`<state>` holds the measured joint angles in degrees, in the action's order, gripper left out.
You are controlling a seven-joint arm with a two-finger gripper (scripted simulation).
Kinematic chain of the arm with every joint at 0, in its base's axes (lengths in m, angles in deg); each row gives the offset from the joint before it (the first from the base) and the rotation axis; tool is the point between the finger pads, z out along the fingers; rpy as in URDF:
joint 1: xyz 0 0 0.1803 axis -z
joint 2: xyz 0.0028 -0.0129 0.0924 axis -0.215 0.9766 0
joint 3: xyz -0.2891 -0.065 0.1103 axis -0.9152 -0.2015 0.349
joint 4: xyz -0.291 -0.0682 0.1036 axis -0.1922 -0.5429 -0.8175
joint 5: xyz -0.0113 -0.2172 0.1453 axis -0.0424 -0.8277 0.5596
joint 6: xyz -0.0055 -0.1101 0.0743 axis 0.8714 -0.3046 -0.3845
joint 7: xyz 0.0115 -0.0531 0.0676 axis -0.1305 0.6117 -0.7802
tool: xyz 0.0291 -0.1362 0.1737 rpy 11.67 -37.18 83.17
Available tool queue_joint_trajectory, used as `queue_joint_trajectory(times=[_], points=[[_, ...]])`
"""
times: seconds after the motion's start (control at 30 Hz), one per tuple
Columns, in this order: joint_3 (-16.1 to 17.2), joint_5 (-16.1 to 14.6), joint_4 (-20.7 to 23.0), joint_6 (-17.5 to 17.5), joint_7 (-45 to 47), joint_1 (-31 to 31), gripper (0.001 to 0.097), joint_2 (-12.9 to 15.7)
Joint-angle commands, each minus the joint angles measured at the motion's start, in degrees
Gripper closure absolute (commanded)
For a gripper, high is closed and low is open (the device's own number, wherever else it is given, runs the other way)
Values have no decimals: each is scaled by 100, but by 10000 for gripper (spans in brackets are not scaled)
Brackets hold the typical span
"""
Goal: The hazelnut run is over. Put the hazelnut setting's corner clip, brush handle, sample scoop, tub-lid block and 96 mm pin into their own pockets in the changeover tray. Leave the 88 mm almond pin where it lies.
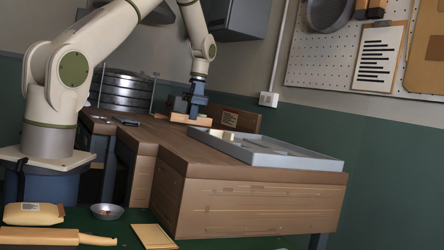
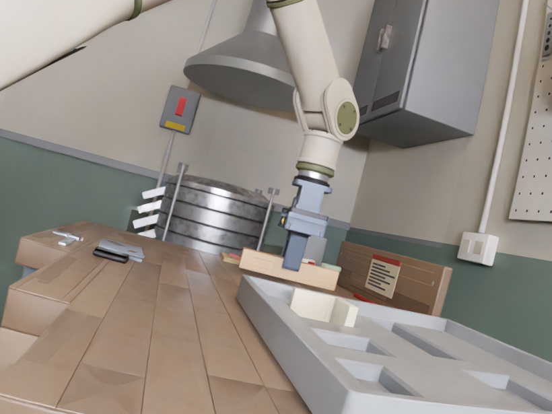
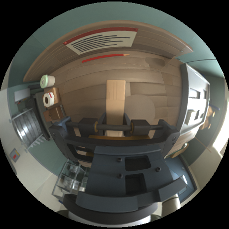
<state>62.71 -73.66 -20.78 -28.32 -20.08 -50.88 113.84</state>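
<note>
The brush handle (image 1: 190, 119) (image 2: 287, 268) (image 3: 115, 99), a long pale wooden bar, is held a little above the bench just behind the grey changeover tray (image 1: 264, 148) (image 2: 391, 354). I have it gripped across its middle with my gripper (image 1: 193, 115) (image 2: 293, 260) (image 3: 115, 127), which points straight down on it. A cream corner clip (image 1: 221, 134) (image 2: 323, 310) sits in the tray's back-left pocket. The other tray pockets (image 2: 352, 341) look empty.
A low wooden backboard (image 1: 233, 117) (image 2: 393, 277) with a red-topped label stands right behind the handle, a red pencil (image 3: 105, 57) at its foot. Small blocks and a white roll (image 3: 49, 99) lie to the left. Stacked steel sieves (image 1: 122, 90) stand further left.
</note>
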Motion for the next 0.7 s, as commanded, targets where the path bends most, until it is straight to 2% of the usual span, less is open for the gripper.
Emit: queue_joint_trajectory(times=[0.0,0.3,0.5,0.67], points=[[1,1,23,-32,1,0,948,-31],[3,7,90,-186,6,1,948,-114],[6,36,559,-1057,31,1,948,-542],[6,38,584,-1126,30,1,948,-553]])
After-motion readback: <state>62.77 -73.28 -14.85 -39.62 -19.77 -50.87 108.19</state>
